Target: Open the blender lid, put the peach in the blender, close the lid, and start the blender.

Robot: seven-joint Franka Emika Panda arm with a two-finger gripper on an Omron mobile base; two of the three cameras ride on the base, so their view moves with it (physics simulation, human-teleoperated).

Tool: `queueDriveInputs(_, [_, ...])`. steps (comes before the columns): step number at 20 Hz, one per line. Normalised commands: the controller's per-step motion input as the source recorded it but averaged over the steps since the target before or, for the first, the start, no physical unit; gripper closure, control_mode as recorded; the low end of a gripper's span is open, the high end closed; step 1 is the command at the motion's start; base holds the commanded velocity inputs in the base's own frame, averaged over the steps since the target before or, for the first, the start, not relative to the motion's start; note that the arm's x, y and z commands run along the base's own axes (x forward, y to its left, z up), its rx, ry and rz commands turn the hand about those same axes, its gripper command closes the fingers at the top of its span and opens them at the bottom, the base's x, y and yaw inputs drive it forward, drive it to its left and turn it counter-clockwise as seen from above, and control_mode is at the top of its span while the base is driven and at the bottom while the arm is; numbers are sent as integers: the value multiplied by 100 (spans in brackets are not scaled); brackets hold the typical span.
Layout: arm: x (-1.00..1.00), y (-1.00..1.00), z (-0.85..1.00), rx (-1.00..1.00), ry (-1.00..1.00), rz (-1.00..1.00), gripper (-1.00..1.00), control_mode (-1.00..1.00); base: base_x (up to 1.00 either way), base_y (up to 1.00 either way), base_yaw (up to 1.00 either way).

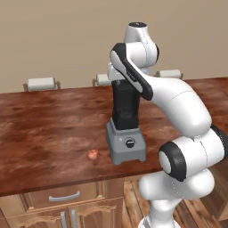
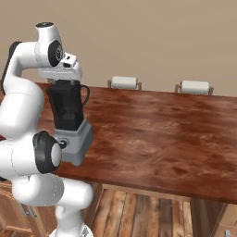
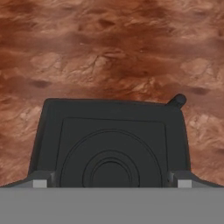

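Note:
The blender stands near the wooden counter's front edge, its grey base and black knob facing me and its dark jar upright. The black blender lid sits on the jar's top; in the hand view I look straight down on it. My gripper hangs right above the lid, open, one fingertip at each side of it and nothing held. From the right base view, the hand sits just over the jar. The peach lies on the counter a short way left of the blender's base.
The brown wooden counter stretches wide to the left and behind the blender. White-backed stools stand along its far side. Cabinet drawers lie below the front edge. My own arm rises close to the right of the blender.

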Motion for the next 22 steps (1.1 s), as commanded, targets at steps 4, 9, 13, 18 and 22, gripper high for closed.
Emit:
queueDriveInputs(4, [9, 0, -36, 0, 0, 0, -100, -100, 0, 0, 0])
queueDriveInputs(9, [3, 0, -38, 0, 0, 0, -100, -100, 0, 0, 0])
queueDriveInputs(13, [0, 0, -42, 0, 1, 0, -100, -100, 0, 0, 0])
queueDriveInputs(18, [0, 0, -38, 0, 0, 0, 100, -100, 0, 0, 0])
queueDriveInputs(22, [0, 1, -28, 0, 0, 0, 100, -100, 0, 0, 0])
